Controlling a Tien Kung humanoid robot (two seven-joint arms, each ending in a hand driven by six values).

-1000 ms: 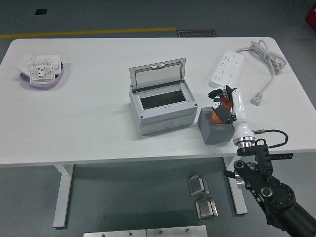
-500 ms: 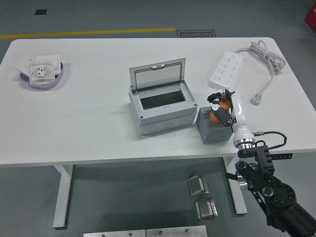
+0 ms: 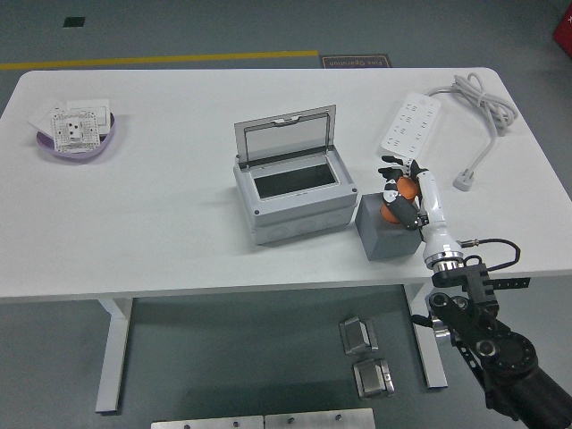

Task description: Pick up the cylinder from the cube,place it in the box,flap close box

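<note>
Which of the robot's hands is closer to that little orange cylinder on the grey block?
The right. The right hand is curled around the orange cylinder atop the grey cube, beside the open box. The left hand is out of view.

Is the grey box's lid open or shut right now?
Open: the grey plastic box has its clear hinged lid standing upright, dark interior exposed.

right arm (image 3: 487,344): black, bulky joints | forearm: white | right hand (image 3: 399,194): black fingers | thin black cable
</note>
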